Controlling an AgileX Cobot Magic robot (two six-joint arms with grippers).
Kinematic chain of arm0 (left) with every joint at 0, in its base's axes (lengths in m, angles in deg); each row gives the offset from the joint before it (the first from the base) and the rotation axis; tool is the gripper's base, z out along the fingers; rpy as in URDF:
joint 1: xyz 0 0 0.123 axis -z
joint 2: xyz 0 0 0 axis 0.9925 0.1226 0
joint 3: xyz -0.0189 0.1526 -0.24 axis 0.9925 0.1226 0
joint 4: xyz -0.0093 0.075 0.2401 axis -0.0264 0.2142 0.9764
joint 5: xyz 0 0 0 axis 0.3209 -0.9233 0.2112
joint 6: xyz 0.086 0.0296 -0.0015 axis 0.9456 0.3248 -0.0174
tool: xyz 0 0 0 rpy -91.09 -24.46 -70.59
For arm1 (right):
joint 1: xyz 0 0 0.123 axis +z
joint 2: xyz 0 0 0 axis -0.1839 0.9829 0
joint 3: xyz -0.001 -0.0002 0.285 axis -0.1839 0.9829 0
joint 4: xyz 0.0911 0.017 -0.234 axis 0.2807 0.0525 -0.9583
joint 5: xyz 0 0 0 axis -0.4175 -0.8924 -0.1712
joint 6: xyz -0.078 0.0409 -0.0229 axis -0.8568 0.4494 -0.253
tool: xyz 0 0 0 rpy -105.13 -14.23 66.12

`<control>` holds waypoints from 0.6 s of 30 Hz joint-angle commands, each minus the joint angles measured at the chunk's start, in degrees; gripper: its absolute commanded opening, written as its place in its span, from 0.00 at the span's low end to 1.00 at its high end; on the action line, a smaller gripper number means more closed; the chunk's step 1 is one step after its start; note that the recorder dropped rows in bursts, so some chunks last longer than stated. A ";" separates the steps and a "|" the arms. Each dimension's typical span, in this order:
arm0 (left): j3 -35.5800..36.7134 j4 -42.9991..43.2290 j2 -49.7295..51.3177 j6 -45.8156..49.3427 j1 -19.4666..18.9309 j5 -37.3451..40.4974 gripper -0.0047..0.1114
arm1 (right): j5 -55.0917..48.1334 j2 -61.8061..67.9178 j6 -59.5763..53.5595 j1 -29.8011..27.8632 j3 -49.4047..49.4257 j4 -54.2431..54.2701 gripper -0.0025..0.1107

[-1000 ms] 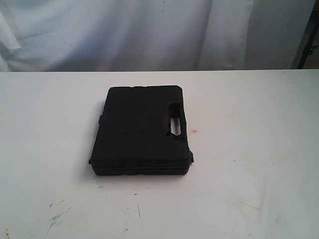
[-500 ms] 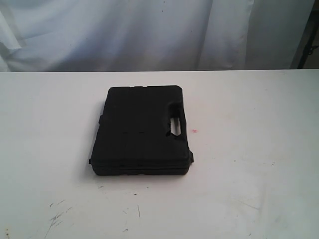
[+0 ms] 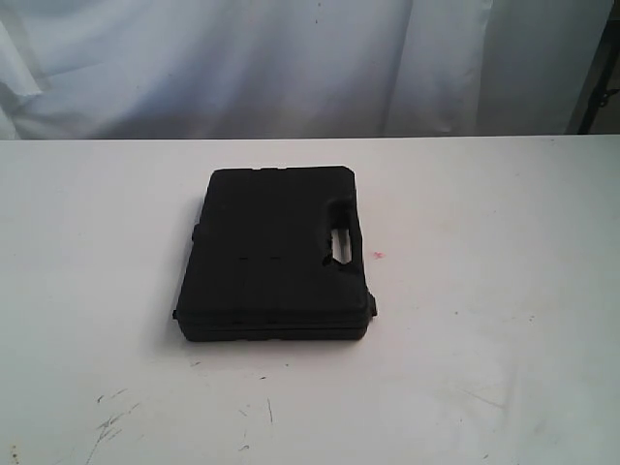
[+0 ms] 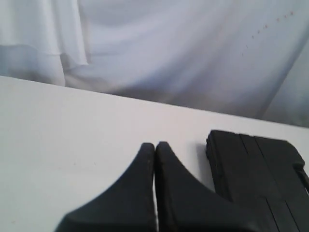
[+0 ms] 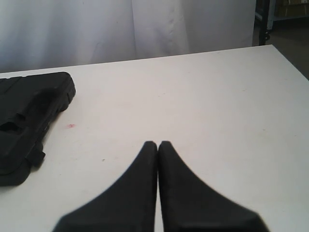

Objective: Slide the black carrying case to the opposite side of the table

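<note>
One wide white table (image 3: pixel 504 387) carries everything, and its smooth top should let a hard shell skate along with little drag. Next in size, the black carrying case (image 3: pixel 276 254) lies flat near the table's middle, lid shut. It looks like rigid moulded plastic, stiff enough to be shoved by an edge without flexing, and probably of moderate weight (its contents cannot be seen). No lift is called for, so I judge a low push against a long side wall, near that wall's middle, to be the best hold; off-centre contact would likely spin it. The left gripper (image 4: pixel 154 145) has its fingers pressed together on nothing, and the case sits well off to the right, ahead of and far below those tips, not touching. The right gripper (image 5: pixel 158 143) is likewise closed and empty, with the case well off to one side of its tips. The handle cutout (image 3: pixel 341 244) lies on the edge nearer the right fingers. A tiny red spot (image 5: pixel 70 126) sits between that edge and them.
</note>
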 commanded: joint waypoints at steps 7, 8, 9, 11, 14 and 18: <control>11.79 -7.80 -7.10 4.87 -13.00 -12.27 0.04 | 0.51 -0.22 0.25 -0.44 0.11 0.24 0.02; 12.58 -7.80 -8.37 5.00 -13.00 -12.27 0.04 | 0.51 -0.22 0.25 -0.44 0.11 0.24 0.02; 13.27 -7.80 -9.50 5.00 -13.00 -12.27 0.04 | 0.51 -0.22 0.25 -0.44 0.11 0.24 0.02; 14.33 -7.80 -11.31 5.00 -13.00 -12.13 0.04 | 0.51 -0.22 0.25 -0.44 0.11 0.24 0.02; 15.91 -8.19 -13.22 5.00 -13.00 -12.13 0.04 | 0.51 -0.22 0.25 -0.44 0.11 0.24 0.02; 17.36 -8.19 -15.60 5.00 -13.00 -12.13 0.04 | 0.51 -0.22 0.25 -0.44 0.11 0.24 0.02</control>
